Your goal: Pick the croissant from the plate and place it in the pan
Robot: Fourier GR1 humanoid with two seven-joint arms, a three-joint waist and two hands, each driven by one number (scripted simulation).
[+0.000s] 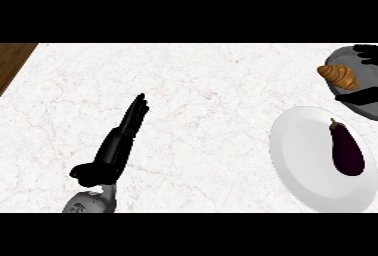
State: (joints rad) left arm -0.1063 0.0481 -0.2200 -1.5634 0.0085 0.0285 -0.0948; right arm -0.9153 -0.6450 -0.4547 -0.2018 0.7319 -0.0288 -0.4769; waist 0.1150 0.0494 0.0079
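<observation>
Marble counter [207,100]: croissant [339,75] in edge pan [347,57].

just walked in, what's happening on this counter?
The golden-brown croissant now lies in the dark grey pan at the far right. Black fingers of the right hand show at the pan's edge; whether they are open is unclear. The white round plate holds only a purple eggplant. The left hand rests open on the marble counter.
</observation>
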